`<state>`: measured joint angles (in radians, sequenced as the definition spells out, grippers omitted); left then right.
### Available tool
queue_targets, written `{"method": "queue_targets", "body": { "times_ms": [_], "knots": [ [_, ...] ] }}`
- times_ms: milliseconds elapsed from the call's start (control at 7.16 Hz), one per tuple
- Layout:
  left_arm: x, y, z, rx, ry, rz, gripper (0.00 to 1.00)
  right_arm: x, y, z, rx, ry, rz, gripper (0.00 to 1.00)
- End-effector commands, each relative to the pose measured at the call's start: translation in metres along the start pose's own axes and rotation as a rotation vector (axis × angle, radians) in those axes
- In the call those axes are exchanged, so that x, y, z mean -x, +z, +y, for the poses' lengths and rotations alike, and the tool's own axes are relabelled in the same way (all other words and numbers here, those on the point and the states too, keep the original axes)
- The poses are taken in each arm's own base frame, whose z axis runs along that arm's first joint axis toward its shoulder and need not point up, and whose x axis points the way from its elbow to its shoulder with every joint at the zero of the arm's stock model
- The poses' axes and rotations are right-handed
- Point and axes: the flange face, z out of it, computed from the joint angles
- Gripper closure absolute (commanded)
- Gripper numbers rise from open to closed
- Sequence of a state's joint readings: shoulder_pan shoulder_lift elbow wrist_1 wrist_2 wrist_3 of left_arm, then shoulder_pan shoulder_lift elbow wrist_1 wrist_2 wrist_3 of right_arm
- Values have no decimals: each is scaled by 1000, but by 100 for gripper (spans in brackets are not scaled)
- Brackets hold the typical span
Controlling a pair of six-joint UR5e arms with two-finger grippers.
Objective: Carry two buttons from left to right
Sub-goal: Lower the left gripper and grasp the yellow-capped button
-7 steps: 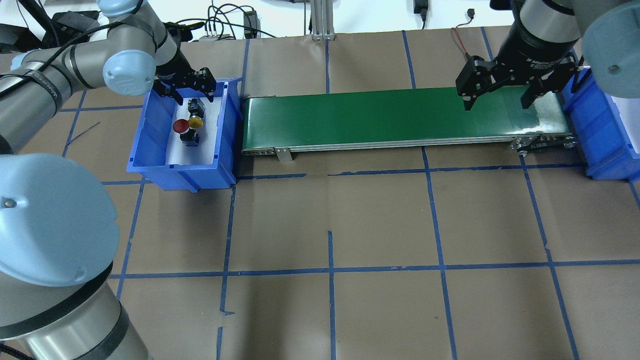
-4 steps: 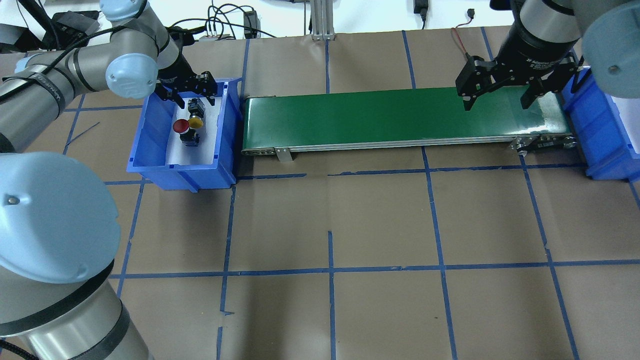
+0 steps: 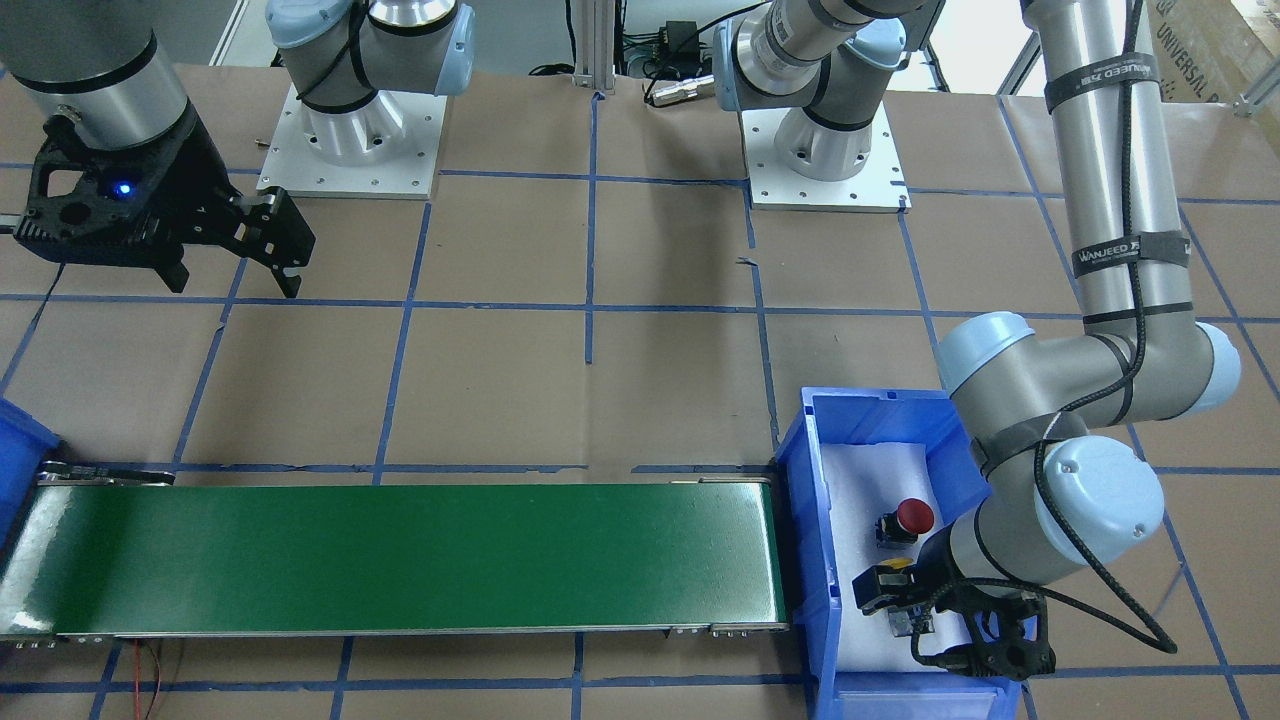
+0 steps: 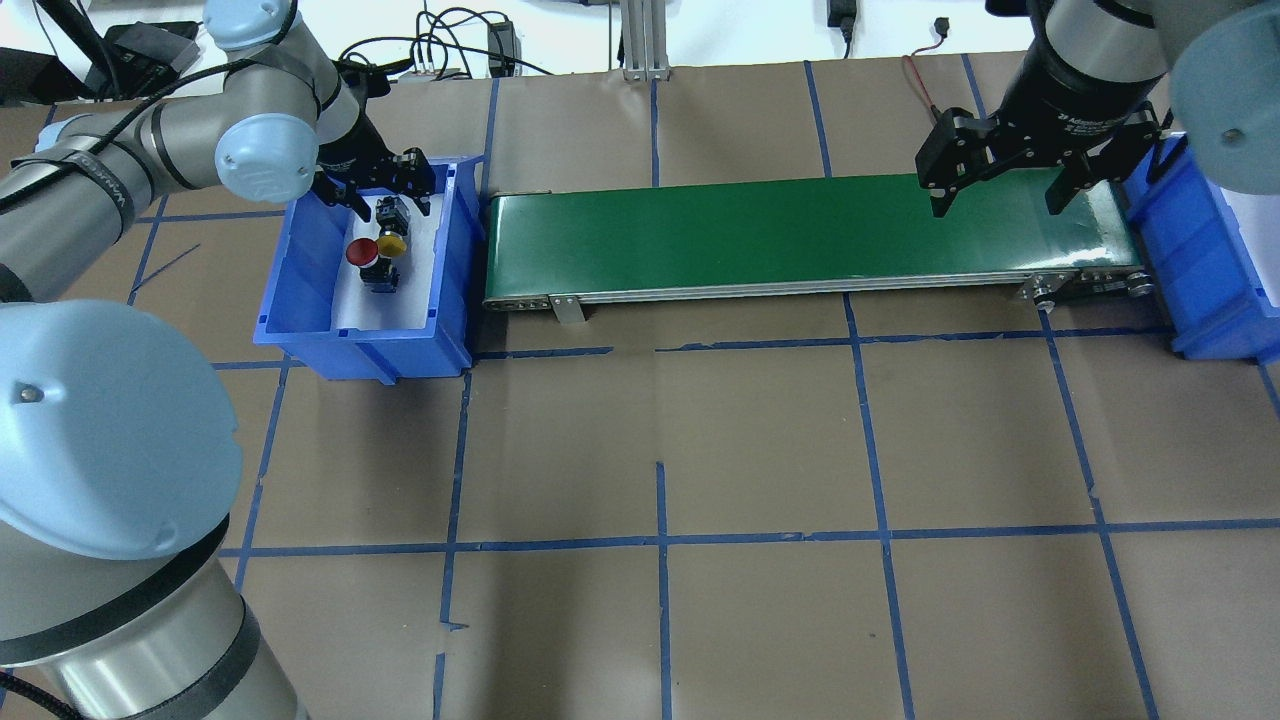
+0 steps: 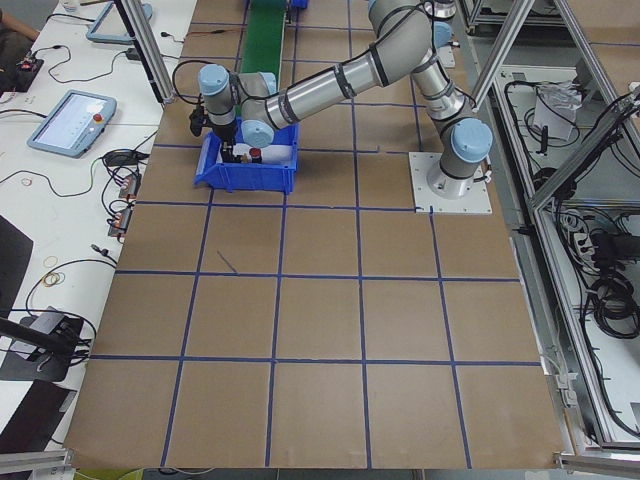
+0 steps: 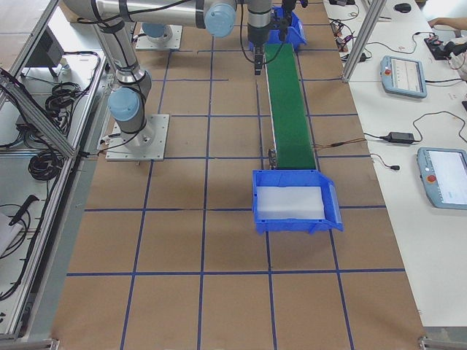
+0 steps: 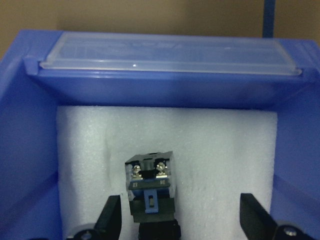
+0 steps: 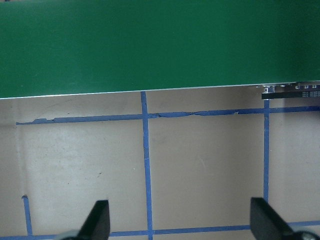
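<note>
The yellow-capped button [image 4: 391, 243] and the red-capped button [image 4: 361, 251] lie side by side on white foam in the blue left bin [image 4: 300, 330]. They also show in the front view, yellow [image 3: 893, 566] and red [image 3: 914, 516]. My left gripper [image 4: 390, 203] is open and low inside the bin, its fingers on either side of the yellow button's black-grey rear body [image 7: 150, 185]. The left wrist view shows the gripper [image 7: 182, 222] apart from that body. My right gripper [image 4: 1000, 200] is open and empty above the table in front of the green conveyor belt [image 4: 750, 235].
A second blue bin [image 4: 1215, 320] stands at the belt's right end, lined with white foam. The belt runs between the two bins. Blue tape lines cross the brown table. Cables lie behind the table's far edge.
My left gripper has sunk lower into the bin and closer around the yellow button's body. My right gripper has hardly moved.
</note>
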<state>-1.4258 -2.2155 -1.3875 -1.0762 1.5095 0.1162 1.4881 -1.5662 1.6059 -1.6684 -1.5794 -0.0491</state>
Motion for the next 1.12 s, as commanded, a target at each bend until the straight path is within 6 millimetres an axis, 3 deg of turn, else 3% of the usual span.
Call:
{"method": "queue_targets", "body": {
  "times_ms": [0,140,419,698,838,978],
  "knots": [
    [5,3,1,2,-8,2,34,0,0,0,3,0,0,0],
    [5,4,1,2,-10,5,51,1,0,0,1,-1,-3,0],
    [4,4,1,1,-28,8,98,0,0,0,1,0,-1,0],
    [2,-15,-3,-34,-47,21,100,1,0,0,-5,-1,-1,0],
    [0,-38,-3,-65,-84,21,100,1,0,0,-5,-1,-1,0],
    [-4,-85,10,-80,-85,8,100,1,-1,-1,-13,-1,1,0]
  ]
}}
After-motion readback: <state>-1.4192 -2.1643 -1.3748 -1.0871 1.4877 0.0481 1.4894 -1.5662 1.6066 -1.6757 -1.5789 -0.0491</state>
